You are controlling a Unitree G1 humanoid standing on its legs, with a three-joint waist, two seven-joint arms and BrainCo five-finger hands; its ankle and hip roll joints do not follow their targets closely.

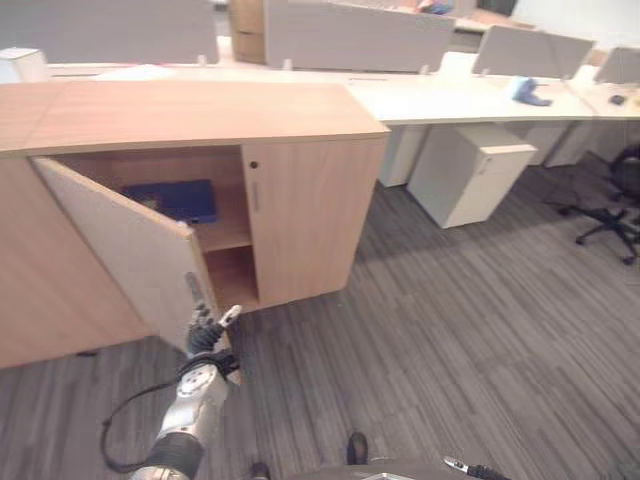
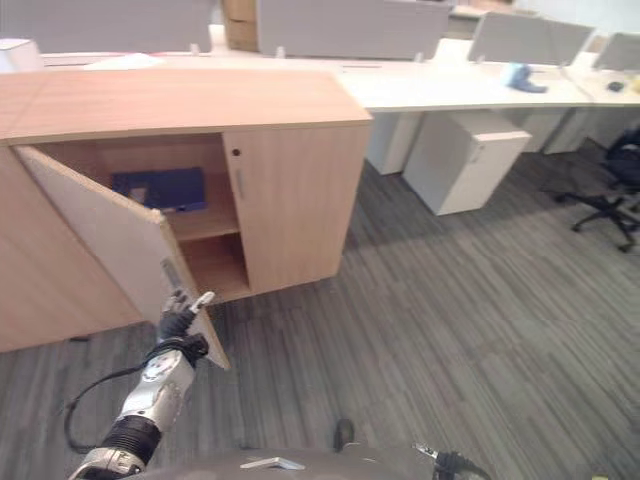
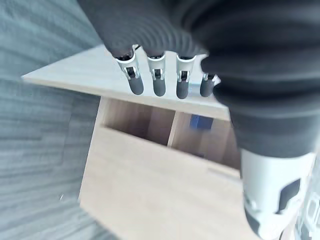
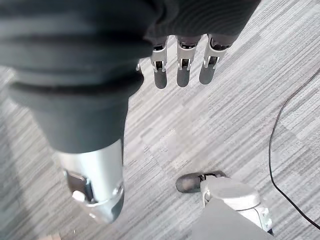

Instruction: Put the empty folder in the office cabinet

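cabinet [image 1: 300, 215]: low wood unit, left door [image 1: 130, 250] swung wide toward me, right door shut. Bench top above it is bare where I can see.

door: biggest risk I see. My left robot hand [image 1: 207, 332] sits right at its free lower edge. A shove from there slams it, or drags the arm along the panel if I push at a bad angle.

folder [image 1: 178, 199]: blue, lying flat on the upper shelf inside the open bay, so it looks already placed. What's left is likely just closing up. I can't tell whether it overhangs the shelf front; if it does, the closing door could catch it and knock it off.

lower shelf [image 1: 232, 280]: nothing visible on it from here.

left robot hand: fingers [image 3: 159, 82] straight and relaxed in the wrist view, gripping nothing. Fingertips near the door edge; contact I can't confirm. With flat fingers only, a push could slip off the edge.

right robot hand [image 4: 182, 67]: hanging over carpet, fingers loose and extended, empty. Low risk, idle.
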